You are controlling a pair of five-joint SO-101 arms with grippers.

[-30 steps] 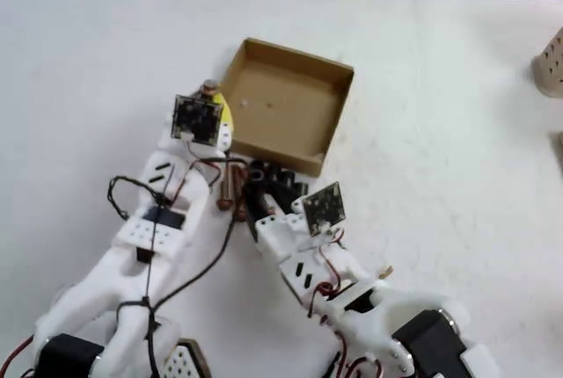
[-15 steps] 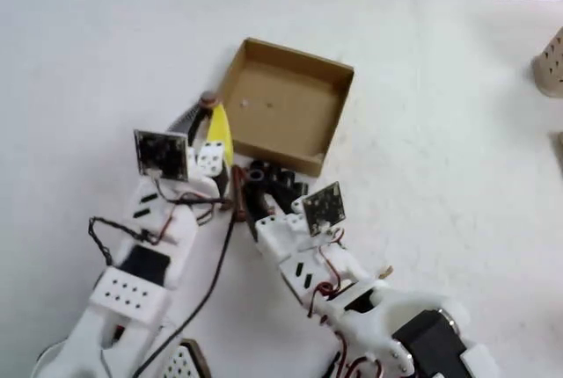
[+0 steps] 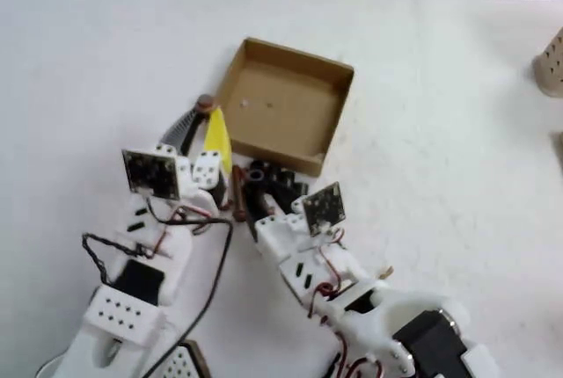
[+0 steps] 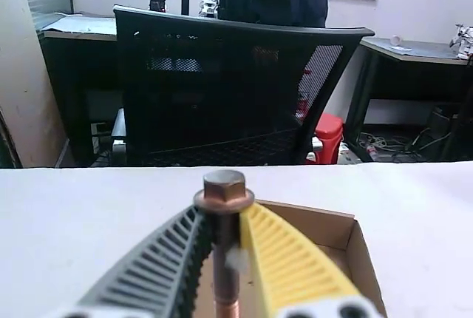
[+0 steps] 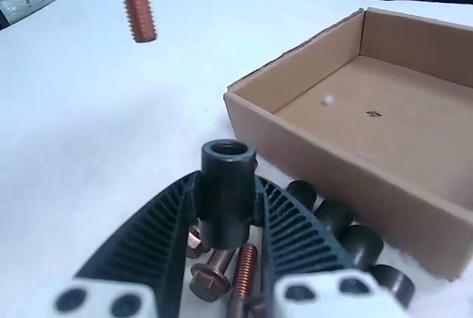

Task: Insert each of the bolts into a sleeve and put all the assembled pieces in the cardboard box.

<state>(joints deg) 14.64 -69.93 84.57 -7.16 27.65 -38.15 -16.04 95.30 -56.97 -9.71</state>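
My left gripper (image 4: 222,213) is shut on a copper bolt (image 4: 224,192), held upright with its hex head up between the grey and yellow fingers. From above, that bolt (image 3: 205,104) hangs just left of the cardboard box (image 3: 327,70), with the left gripper (image 3: 203,114) around it. My right gripper (image 5: 228,185) is shut on a black sleeve (image 5: 228,185), standing upright with its bore facing up. The bolt's threaded tip (image 5: 136,4) hangs above and beside the sleeve, apart from it. The box (image 5: 310,137) has nothing assembled in it.
Loose copper bolts (image 5: 214,272) lie on the table under the right gripper. Several black sleeves (image 5: 347,240) lie along the box's near wall. From above, those bolts (image 3: 236,192) and sleeves (image 3: 283,176) sit between the two arms. White table stretches all around.
The left arm drew back toward the near left and tilted, so the bolt and its grey and yellow fingers now show from above. The right arm has not moved.
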